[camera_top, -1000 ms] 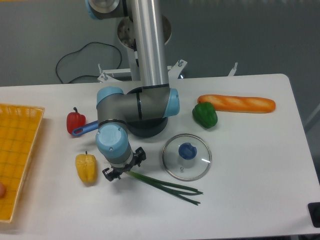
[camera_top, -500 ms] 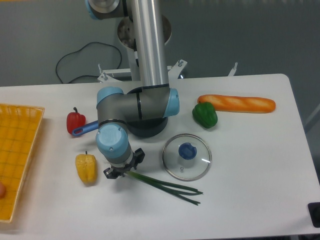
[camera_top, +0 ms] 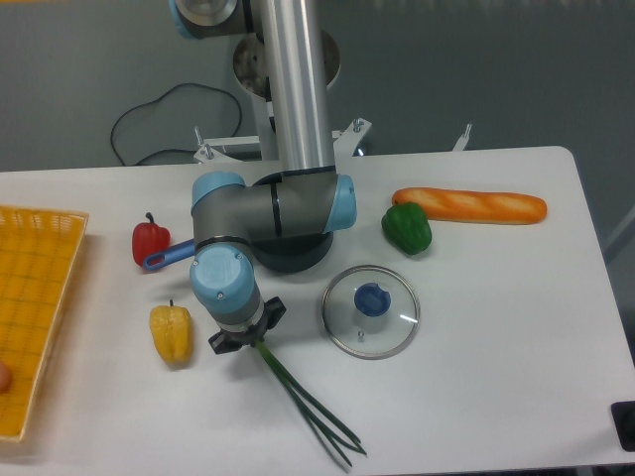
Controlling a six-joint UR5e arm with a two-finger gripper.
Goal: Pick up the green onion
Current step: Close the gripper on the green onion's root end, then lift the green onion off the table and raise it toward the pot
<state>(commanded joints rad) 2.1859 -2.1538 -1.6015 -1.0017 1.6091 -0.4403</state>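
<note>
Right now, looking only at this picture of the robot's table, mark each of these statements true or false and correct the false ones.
1. The gripper is shut on the whitish end of the green onion. True.
2. The green pepper lies beside the baguette. True.
3. The glass lid covers the yellow pepper. False: the lid lies flat on the table, well apart from the yellow pepper.
4. The red pepper sits in the yellow basket. False: it lies on the table outside the basket.
</note>
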